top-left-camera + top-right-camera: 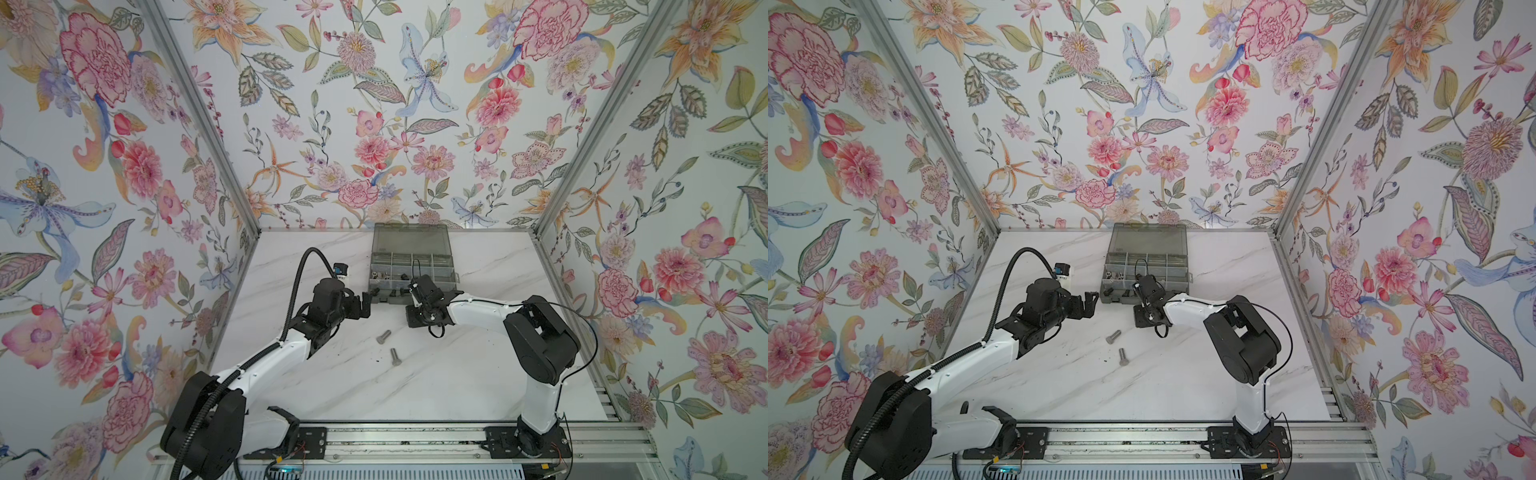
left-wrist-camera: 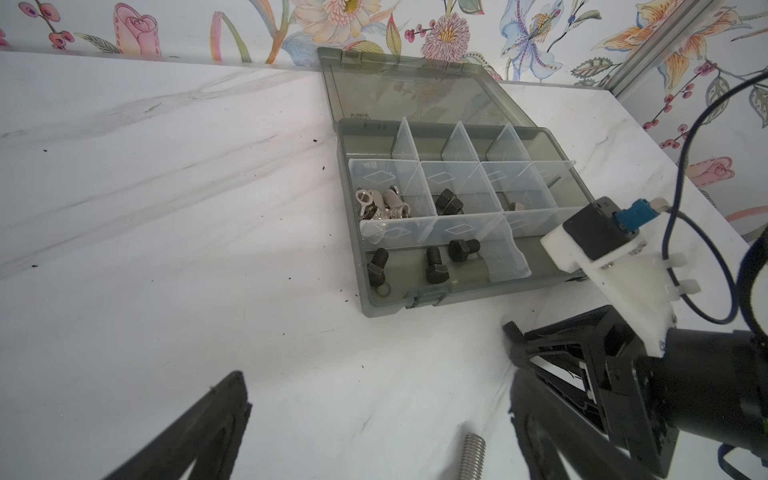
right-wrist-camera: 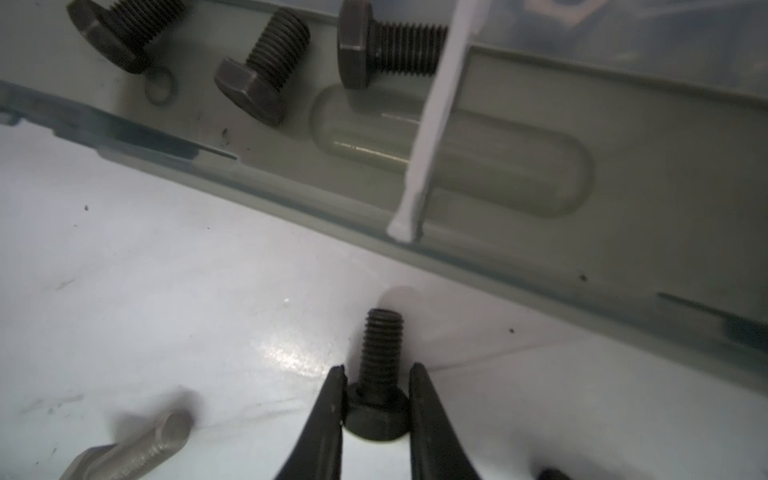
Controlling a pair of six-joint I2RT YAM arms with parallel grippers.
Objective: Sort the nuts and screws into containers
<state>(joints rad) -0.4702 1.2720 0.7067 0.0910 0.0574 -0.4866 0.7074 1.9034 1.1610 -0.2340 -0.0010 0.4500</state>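
My right gripper (image 3: 378, 368) is shut on the head of a short black screw (image 3: 380, 345), just above the table in front of the box's front wall. In both top views this gripper (image 1: 414, 311) sits at the near edge of the smoky-grey organizer box (image 1: 371, 266). My left gripper (image 2: 378, 378) hangs open with nothing between its fingers, left of the box (image 1: 1105, 266). Two silver screws (image 1: 383, 336) (image 1: 395, 356) lie loose on the table. Its cells hold silver wing nuts (image 2: 382, 203), black nuts (image 2: 449, 201) and three black screws (image 2: 434, 264).
The box's lid (image 1: 411, 239) lies open towards the back wall. A silver screw's threaded end (image 2: 473, 457) lies near my left gripper's finger. Another silver screw (image 3: 137, 449) lies beside my right gripper. Translucent dividers (image 3: 436, 108) stand in the box. Floral walls enclose the marble table (image 1: 478, 374).
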